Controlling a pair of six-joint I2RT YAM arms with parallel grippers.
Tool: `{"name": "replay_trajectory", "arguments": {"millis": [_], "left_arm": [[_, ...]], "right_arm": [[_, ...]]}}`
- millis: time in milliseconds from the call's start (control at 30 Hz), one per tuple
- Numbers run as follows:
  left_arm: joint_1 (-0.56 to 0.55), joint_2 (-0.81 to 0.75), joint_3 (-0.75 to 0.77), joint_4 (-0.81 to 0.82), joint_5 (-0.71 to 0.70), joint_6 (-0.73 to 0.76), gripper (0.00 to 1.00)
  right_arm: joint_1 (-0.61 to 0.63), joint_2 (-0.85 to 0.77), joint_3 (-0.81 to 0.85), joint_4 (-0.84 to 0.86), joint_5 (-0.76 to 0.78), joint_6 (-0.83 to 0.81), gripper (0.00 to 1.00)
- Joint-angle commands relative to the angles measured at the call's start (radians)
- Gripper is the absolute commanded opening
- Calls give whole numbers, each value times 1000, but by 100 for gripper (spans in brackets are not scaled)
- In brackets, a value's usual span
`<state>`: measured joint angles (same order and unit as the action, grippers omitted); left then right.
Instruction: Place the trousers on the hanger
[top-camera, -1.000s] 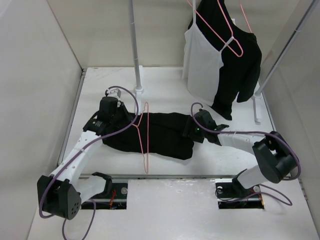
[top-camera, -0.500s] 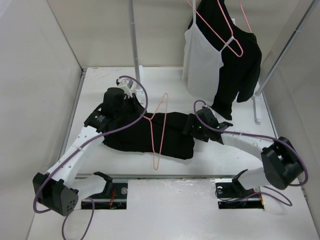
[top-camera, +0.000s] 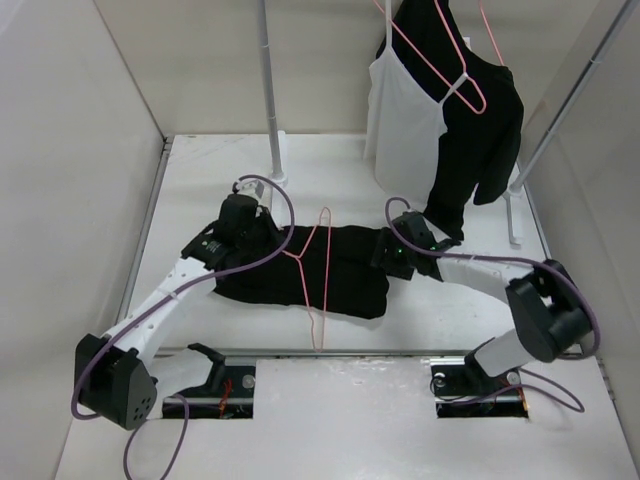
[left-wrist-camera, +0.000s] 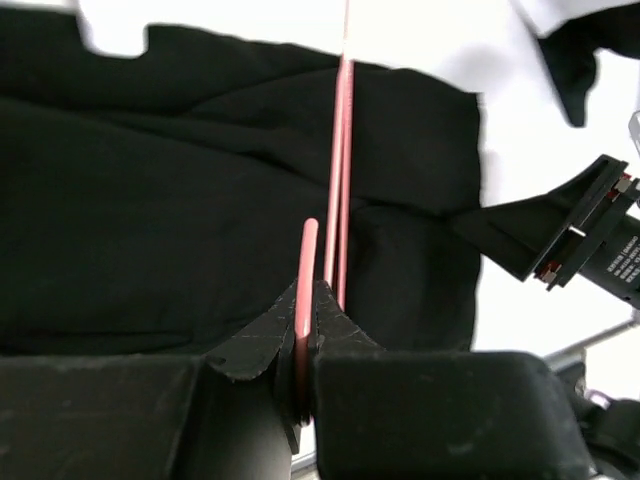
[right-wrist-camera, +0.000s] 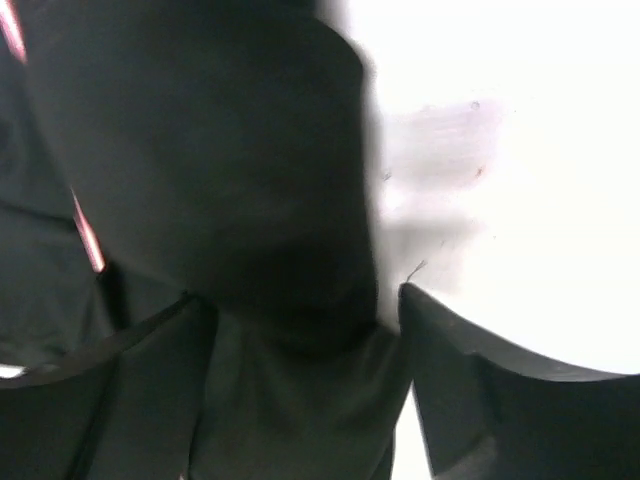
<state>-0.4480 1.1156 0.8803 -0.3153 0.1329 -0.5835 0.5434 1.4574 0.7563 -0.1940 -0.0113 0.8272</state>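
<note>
Pinching the stiff-looking pink hanger (left-wrist-camera: 341, 180), the left tool (left-wrist-camera: 305, 300) is clamped; the right tool (right-wrist-camera: 300, 310) spreads wide over limp trousers (left-wrist-camera: 150, 200), grip unclear; best bunched at their end.

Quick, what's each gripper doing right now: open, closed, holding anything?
Left gripper: shut on the hanger.
Right gripper: open, jaws wide around a fold of the trousers.
</note>
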Motion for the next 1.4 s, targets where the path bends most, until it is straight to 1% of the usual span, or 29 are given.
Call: {"name": "replay_trajectory", "arguments": {"millis": [0, 33, 67, 167, 200, 267, 300, 367, 400, 433, 500, 533, 567, 667, 800, 900, 967, 1033, 1100, 1167, 1200, 1233, 1267, 1333, 1367], "left_arm": [[-3, -8, -30, 68, -59, -13, 0], [-3, -8, -41, 68, -68, -4, 0], [-3, -8, -41, 68, -78, -4, 0], [-3, -8, -52, 68, -87, 22, 0], [-3, -8, -64, 68, -99, 31, 0], [-3, -19, -76, 79, -110, 42, 0], [-3, -19, -86, 79, -110, 54, 0], [-3, -19, -86, 79, -110, 66, 0], [-3, -19, -86, 79, -110, 77, 0], [-3, -19, -86, 79, -110, 77, 0], [-3, -19, -86, 79, -110, 86, 0], [-3, -19, -86, 68, -110, 86, 0], [-3, -19, -86, 68, -110, 86, 0], [-3, -19, -75, 59, -110, 96, 0], [-3, -28, -64, 59, -133, 106, 0], [-3, -37, -64, 59, -121, 106, 0], [-3, -37, -73, 59, -121, 106, 0], [-3, -37, -63, 59, -121, 106, 0], [-3, -37, -47, 50, -147, 116, 0], [-3, -37, -33, 36, -156, 125, 0], [-3, -27, -24, 36, -156, 134, 0], [-3, -26, -24, 36, -156, 134, 0], [-3, -26, -24, 27, -156, 134, 0], [-3, -16, -37, 27, -156, 122, 0], [-3, -16, -37, 18, -156, 122, 0]], "right_arm": [[-8, 87, 31, 103, -78, -28, 68], [4, 99, 40, 103, -87, -28, 62], [13, 109, 50, 114, -87, -28, 53], [29, 109, 51, 157, -117, -39, 39], [29, 94, 51, 166, -127, -39, 29], [50, 60, 60, 186, -151, -49, 15], [61, 44, 87, 195, -160, -50, 0], [105, 3, 133, 196, -148, -82, 0], [165, 3, 191, 196, -139, -95, 0], [197, 3, 224, 196, -139, -109, 0], [268, 55, 287, 196, -169, -140, 0], [282, 81, 337, 196, -182, -140, 0], [292, 128, 354, 208, -182, -140, 0], [303, 194, 376, 255, -200, -100, 0], [303, 311, 385, 274, -237, -79, 0], [323, 365, 394, 303, -237, -79, 0], [343, 438, 408, 335, -281, -69, 0], [354, 497, 433, 347, -282, -47, 0], [354, 508, 417, 393, -273, -24, 0], [354, 532, 417, 393, -273, -23, 14], [354, 541, 431, 393, -285, -23, 22], [354, 550, 431, 393, -295, -36, 40], [354, 560, 446, 393, -308, -46, 46], [354, 542, 446, 372, -320, -56, 53], [354, 516, 446, 358, -320, -56, 60]]}}
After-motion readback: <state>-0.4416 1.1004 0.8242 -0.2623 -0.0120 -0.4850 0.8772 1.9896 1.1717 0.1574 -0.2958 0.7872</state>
